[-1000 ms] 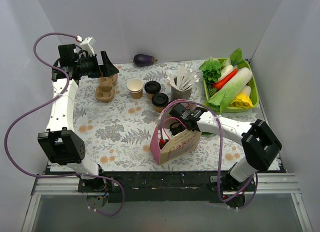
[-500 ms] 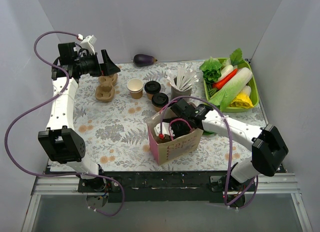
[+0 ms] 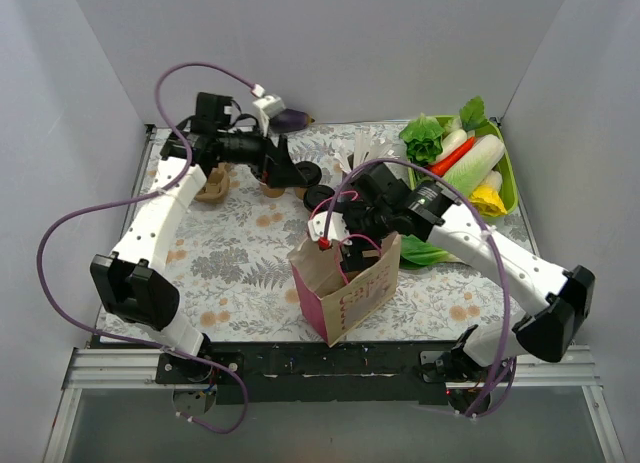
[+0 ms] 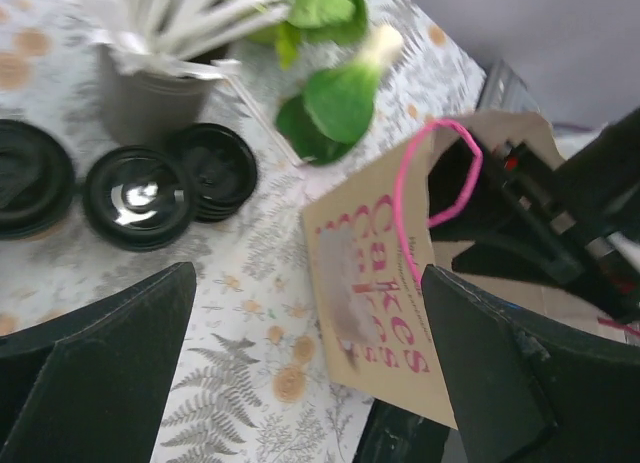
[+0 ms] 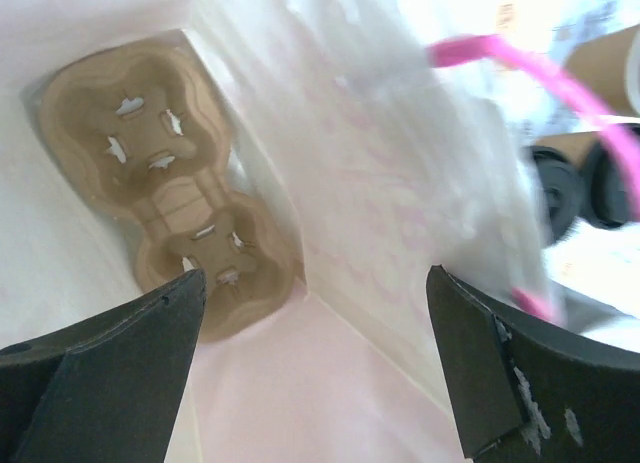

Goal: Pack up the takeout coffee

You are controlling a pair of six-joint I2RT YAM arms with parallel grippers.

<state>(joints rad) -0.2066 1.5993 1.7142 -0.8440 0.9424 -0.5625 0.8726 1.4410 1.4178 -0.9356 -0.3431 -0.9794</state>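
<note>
Takeout coffee cups with black lids [image 3: 320, 195] stand mid-table beside the stick cup, and their lids [image 4: 135, 195] also show in the left wrist view. My left gripper [image 3: 290, 171] [image 4: 308, 273] hovers open just left of them, holding nothing. The kraft paper bag [image 3: 360, 288] [image 4: 380, 283] with pink handles stands open in front of the cups. My right gripper [image 3: 345, 223] [image 5: 315, 275] is open over the bag's mouth and looks down inside. A pulp cup carrier [image 5: 165, 173] lies on the bag's floor.
A dark grey cup of white sticks [image 3: 365, 161] [image 4: 150, 93] stands to the right of the coffees. A green tray of vegetables [image 3: 505, 163] sits at the back right. Another pulp carrier [image 3: 212, 188] lies at the left, and an eggplant [image 3: 295, 118] at the back wall.
My left arm swung from the far left carrier to the cups at mid-table. My right gripper opened wide and rose from the bag, which now stands more upright.
</note>
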